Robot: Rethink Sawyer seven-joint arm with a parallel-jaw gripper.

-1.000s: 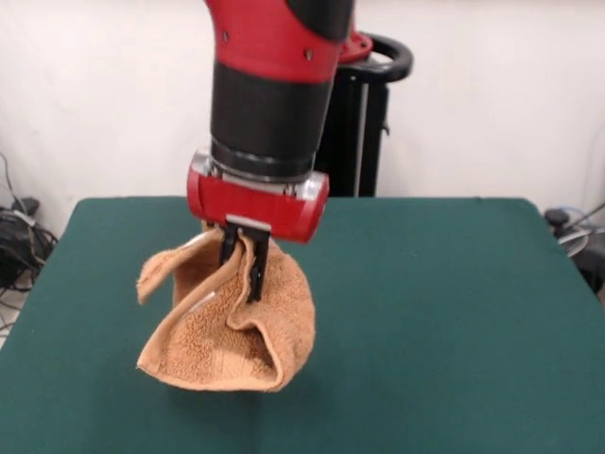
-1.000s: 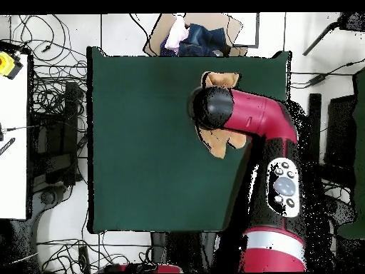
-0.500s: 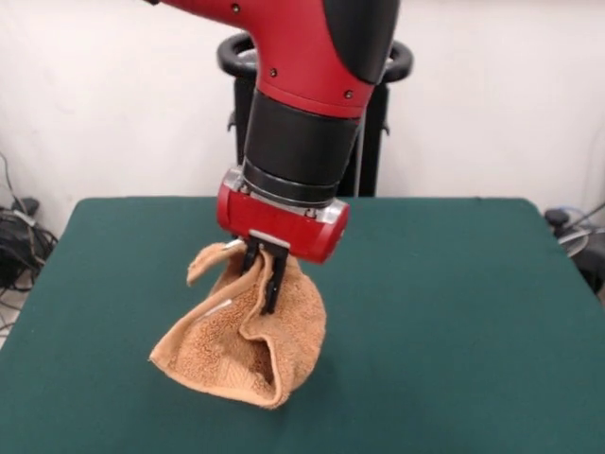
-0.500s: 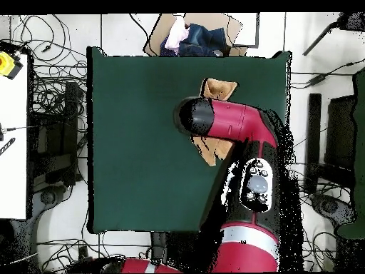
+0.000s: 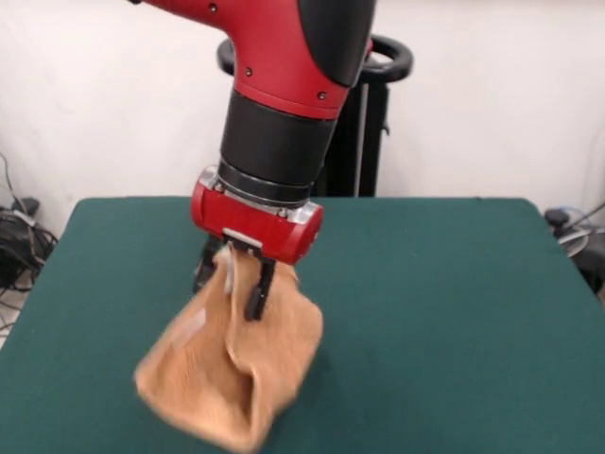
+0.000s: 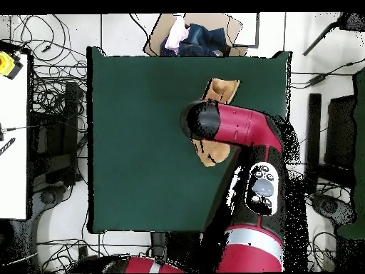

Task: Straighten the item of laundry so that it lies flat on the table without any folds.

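Observation:
The orange-tan towel [image 5: 236,369] is dropping, crumpled, from my gripper over the green table [image 5: 444,303], left of centre and near the front edge, its outline blurred. My gripper [image 5: 230,279] is directly above it, open, with one black finger on each side of the towel's raised top. From overhead, the red arm covers the gripper. The towel [image 6: 221,89] shows on both sides of the arm, over the right half of the table [image 6: 142,143].
A cardboard box of clothes [image 6: 196,36] lies beyond the table's top edge in the overhead view. A white bench [image 6: 14,128] with a yellow object [image 6: 7,64] stands at the left, amid cables. A black stand [image 5: 378,113] rises behind the table.
The fingers have spread apart from being shut on the towel's top. The towel has dropped lower and wider toward the table's front, and the wrist has shifted slightly left.

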